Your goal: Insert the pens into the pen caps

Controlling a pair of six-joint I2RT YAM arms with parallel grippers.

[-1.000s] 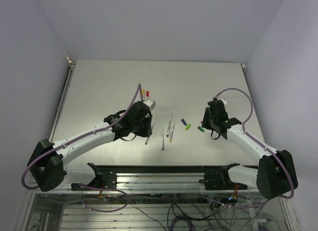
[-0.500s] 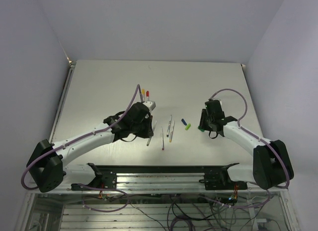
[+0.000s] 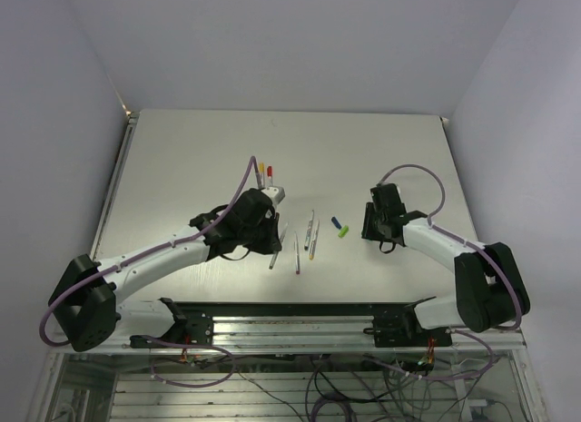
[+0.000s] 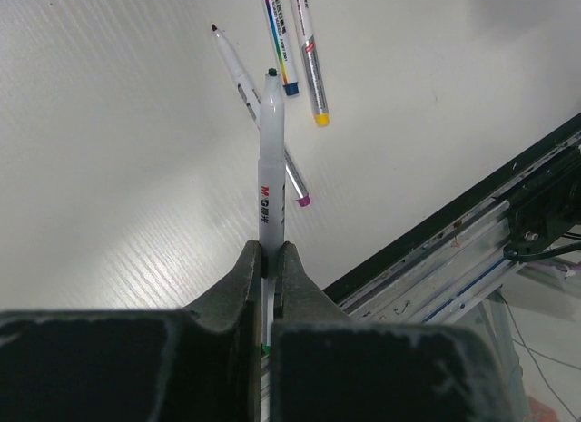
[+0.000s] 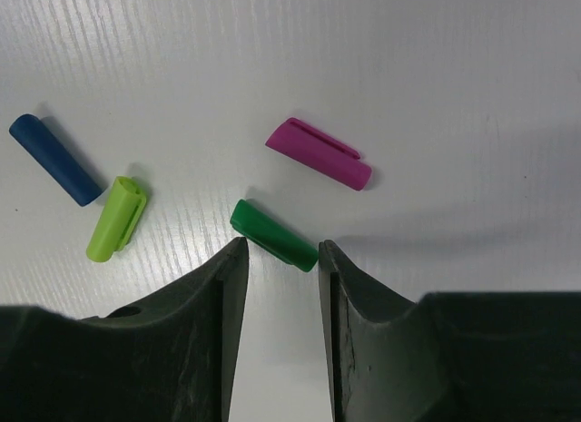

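**Left side.** My left hand [image 4: 269, 259] is clamped on one pen [image 4: 270, 159]. Both fingers press the barrel near its lower end. The barrel projects forward above the bench [image 4: 109, 168], dark tip leading.

**Centre.**
- Three loose pens lie on the bench beyond my left hand.
  - A magenta-ended pen [image 4: 238, 77] passes under the held barrel.
  - A blue-ended pen [image 4: 278, 32] and a yellow-ended pen [image 4: 310, 63] lie side by side just past it.
- In the top view, a yellow-tipped pen [image 3: 261, 171] and a red-tipped pen [image 3: 270, 171] lie together just beyond my left hand.

**Right side.** The loose caps lie flat on the bench.
- The blue cap [image 5: 54, 159] and the light green cap [image 5: 116, 218] are just beside each other, not touching.
- The magenta cap [image 5: 318, 154] lies apart, farther right.
- The dark green cap [image 5: 272, 234] lies at the tips of my right hand [image 5: 280, 254].

My right hand's fingers stand partly apart and hold nothing. The near end of the dark green cap sits in the gap between them, close to the right-side finger. I cannot tell whether it touches that finger.
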